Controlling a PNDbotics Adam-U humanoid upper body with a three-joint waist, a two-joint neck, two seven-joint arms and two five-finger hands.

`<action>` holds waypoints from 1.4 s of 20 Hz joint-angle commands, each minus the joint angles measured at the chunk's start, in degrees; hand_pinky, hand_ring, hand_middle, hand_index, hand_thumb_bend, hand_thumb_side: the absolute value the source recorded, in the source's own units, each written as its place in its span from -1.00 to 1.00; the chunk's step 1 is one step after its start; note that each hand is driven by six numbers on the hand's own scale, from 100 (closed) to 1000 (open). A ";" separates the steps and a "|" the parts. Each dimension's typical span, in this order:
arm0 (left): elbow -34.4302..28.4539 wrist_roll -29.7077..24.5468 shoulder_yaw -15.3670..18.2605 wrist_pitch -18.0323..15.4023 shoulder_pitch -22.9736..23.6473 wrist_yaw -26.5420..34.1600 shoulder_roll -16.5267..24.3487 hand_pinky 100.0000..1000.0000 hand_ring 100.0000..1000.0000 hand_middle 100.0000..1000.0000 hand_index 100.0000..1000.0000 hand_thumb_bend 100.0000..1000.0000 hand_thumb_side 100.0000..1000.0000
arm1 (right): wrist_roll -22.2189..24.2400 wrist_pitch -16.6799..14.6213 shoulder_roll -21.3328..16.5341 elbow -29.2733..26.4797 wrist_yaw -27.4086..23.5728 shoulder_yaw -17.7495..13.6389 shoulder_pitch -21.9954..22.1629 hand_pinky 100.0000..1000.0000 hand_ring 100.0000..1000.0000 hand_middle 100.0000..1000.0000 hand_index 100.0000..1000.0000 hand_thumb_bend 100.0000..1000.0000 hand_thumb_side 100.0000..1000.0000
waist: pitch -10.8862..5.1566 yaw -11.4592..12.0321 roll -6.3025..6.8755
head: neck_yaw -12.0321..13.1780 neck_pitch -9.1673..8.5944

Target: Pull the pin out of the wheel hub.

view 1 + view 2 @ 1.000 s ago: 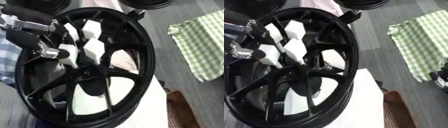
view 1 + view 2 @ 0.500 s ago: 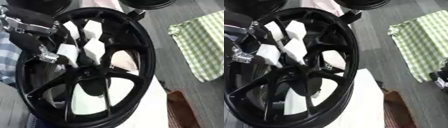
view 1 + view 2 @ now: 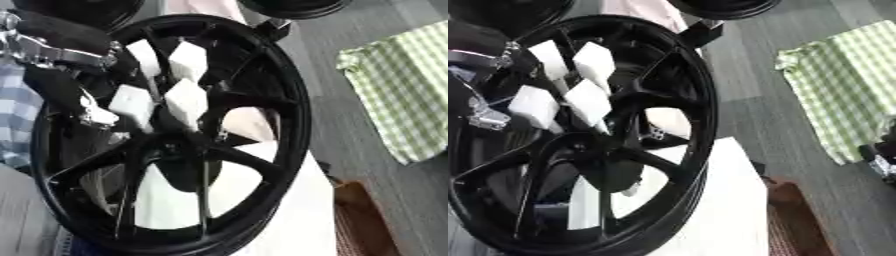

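The left hand (image 3: 153, 82) reached into the wheel hub (image 3: 175, 135), black fingers spread apart among the spokes.

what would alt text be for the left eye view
A large black spoked wheel fills the view, with the left robot hand, black fingers spread, reaching among the spokes near the hub. A green checked cloth lies on the grey floor at right.
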 commanded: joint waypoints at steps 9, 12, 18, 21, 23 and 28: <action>-0.91 -0.90 2.37 2.49 -1.10 1.00 0.63 -0.01 -0.05 -0.12 0.30 -0.77 -0.44 | 0.17 0.04 -1.22 -1.04 -0.38 -0.23 -0.14 0.31 0.12 0.06 0.57 0.24 -0.77 | -0.98 -0.01 -0.61 | 0.16 -0.27; -1.20 -0.90 3.30 4.38 -1.25 1.94 0.44 -0.11 -0.13 -0.20 0.21 -0.93 -0.63 | 0.13 0.08 -1.21 -1.05 -0.44 -0.24 -0.15 0.31 0.12 0.06 0.57 0.24 -0.76 | -1.03 0.02 -0.65 | 0.13 -0.31; -3.00 -0.90 4.78 6.48 -1.46 2.11 0.55 -0.21 -0.26 -0.34 0.07 -0.74 -0.61 | 0.00 0.09 -1.23 -1.11 -0.64 -0.28 -0.11 0.31 0.12 0.06 0.57 0.24 -0.76 | -1.13 0.08 -0.65 | 0.12 -0.36; -3.35 -0.46 6.04 7.09 -1.64 1.50 0.24 -0.37 -0.44 -0.54 -0.12 -0.97 -0.62 | -0.10 0.11 -1.19 -1.11 -0.78 -0.32 -0.07 0.31 0.11 0.06 0.57 0.24 -0.76 | -1.14 0.13 -0.71 | 0.08 -0.39; -3.57 1.09 6.77 8.27 -1.54 2.05 0.17 -0.44 -0.52 -0.63 -0.20 -1.00 -0.61 | -0.15 0.13 -1.18 -1.09 -0.77 -0.34 -0.03 0.31 0.11 0.06 0.57 0.24 -0.76 | -1.14 0.16 -0.72 | 0.09 -0.40; -5.28 4.41 9.50 10.86 -0.18 3.79 0.82 -0.49 -0.59 -0.75 -0.30 -1.00 -0.61 | -0.30 0.16 -1.19 -1.11 -0.83 -0.44 0.01 0.31 0.11 0.06 0.57 0.24 -0.76 | -1.16 0.29 -0.73 | -0.02 -0.39</action>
